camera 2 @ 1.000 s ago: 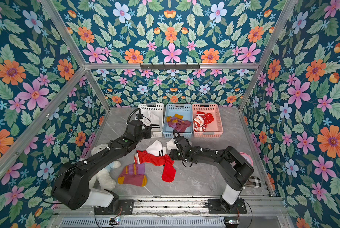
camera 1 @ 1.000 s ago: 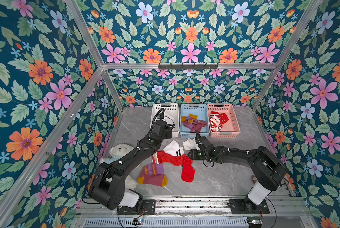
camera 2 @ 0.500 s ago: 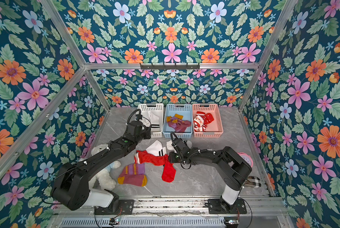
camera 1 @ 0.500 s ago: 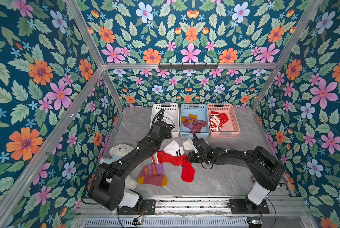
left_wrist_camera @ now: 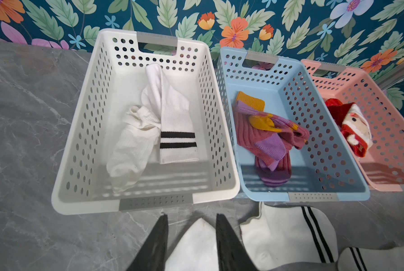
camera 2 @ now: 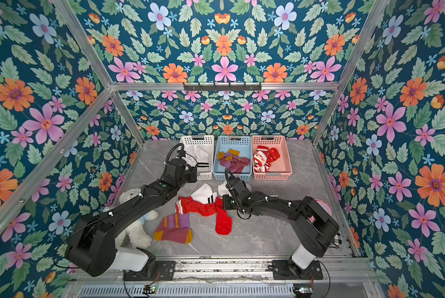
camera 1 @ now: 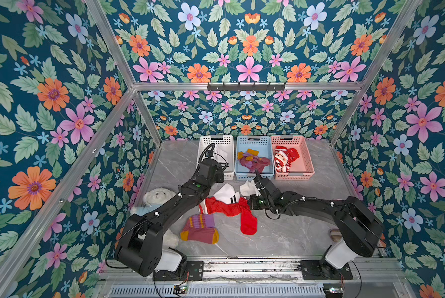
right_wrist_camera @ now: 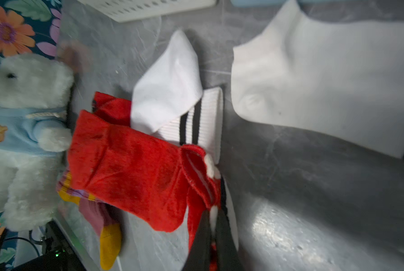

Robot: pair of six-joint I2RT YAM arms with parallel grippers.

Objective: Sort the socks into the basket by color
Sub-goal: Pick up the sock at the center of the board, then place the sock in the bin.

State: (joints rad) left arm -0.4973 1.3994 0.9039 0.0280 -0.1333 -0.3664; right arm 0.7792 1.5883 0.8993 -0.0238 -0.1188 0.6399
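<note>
Marble-grey table [camera 1: 293, 232] stands inside floral walls [camera 1: 61, 103] in both top views. Along its far edge you have 3 baskets: a white basket [camera 1: 217, 140], a blue basket [camera 1: 253, 140] and a pink basket [camera 1: 287, 140], each holding socks. Between the arms lie a red sock [camera 1: 224, 208], 2 white socks [camera 1: 228, 192] with black stripes, and a multicolored sock [camera 1: 199, 228].

Left wrist view: your left gripper [left_wrist_camera: 190, 217] hangs spread just near the white basket, with 1 of the white socks showing between its fingers.

Right wrist view: your right gripper [right_wrist_camera: 211, 215] is pressed together, pinching the red sock's white-trimmed cuff.
</note>
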